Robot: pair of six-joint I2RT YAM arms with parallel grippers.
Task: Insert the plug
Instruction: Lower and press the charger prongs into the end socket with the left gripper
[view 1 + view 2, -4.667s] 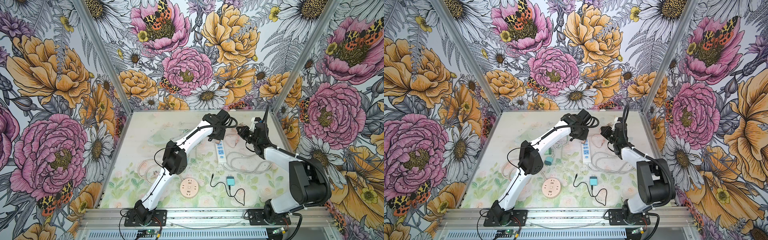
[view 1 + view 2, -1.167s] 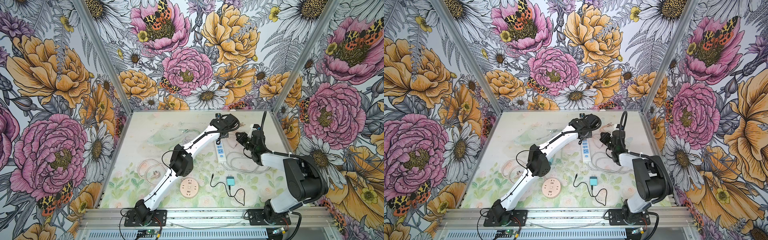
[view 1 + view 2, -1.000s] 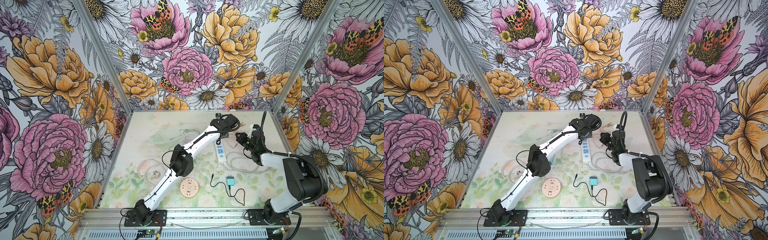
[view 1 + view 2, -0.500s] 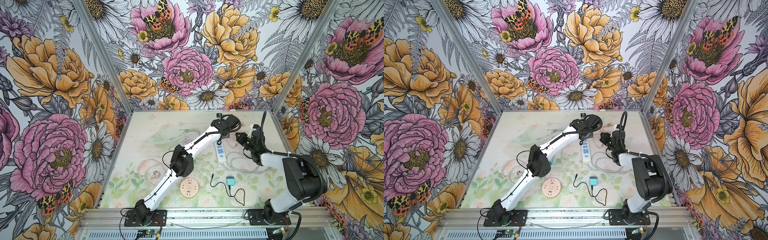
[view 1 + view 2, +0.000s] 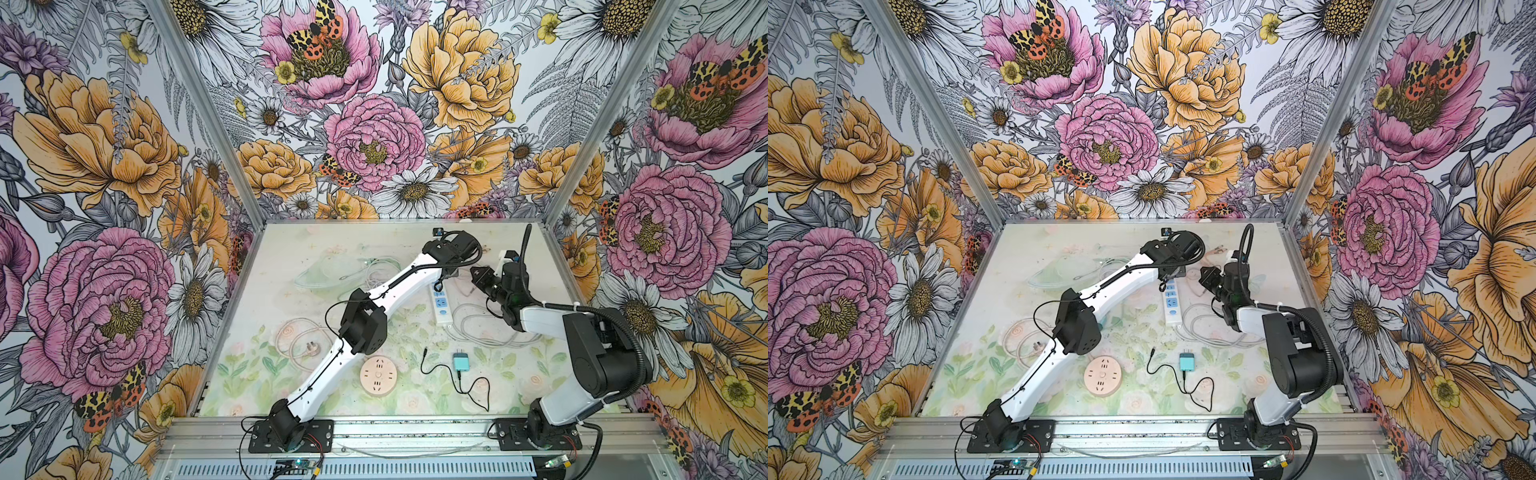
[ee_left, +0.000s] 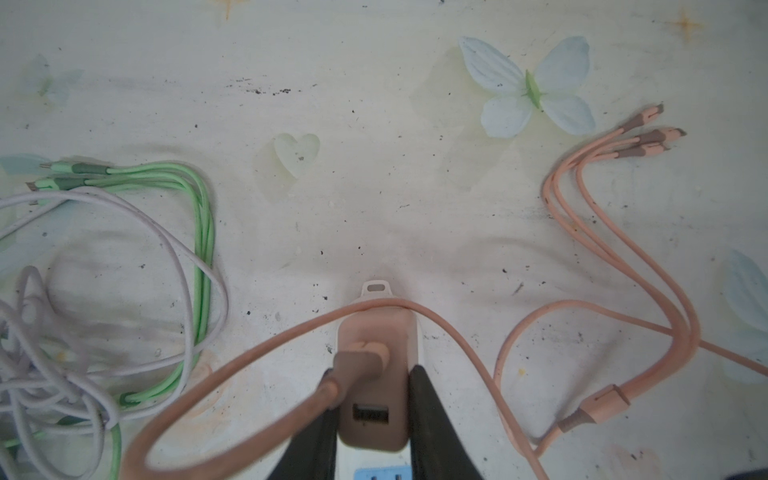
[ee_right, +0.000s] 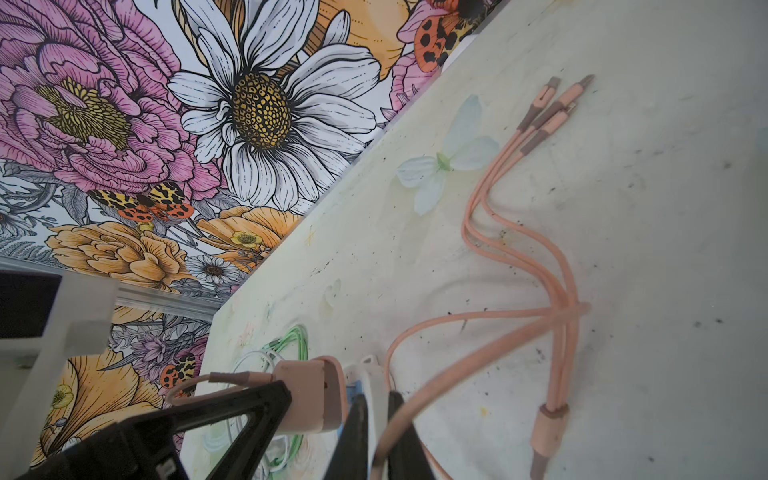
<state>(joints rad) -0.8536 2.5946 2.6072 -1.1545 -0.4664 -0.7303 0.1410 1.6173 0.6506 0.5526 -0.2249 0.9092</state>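
Left wrist — left pincer [image 6: 374, 399] grips plug [image 6: 376, 332], ports [image 6: 371, 414] up, along strip [image 6: 374, 457]; right pincer [image 7: 378, 399] is off strip.

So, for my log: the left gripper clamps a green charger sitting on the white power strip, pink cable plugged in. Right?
Not green: the left wrist view shows the charger in the left gripper is pink. It does sit on the white power strip, pink cable plugged in.

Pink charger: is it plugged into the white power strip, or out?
Plugged in, it seems: the pink charger sits flush against the power strip, with no prongs showing between them.
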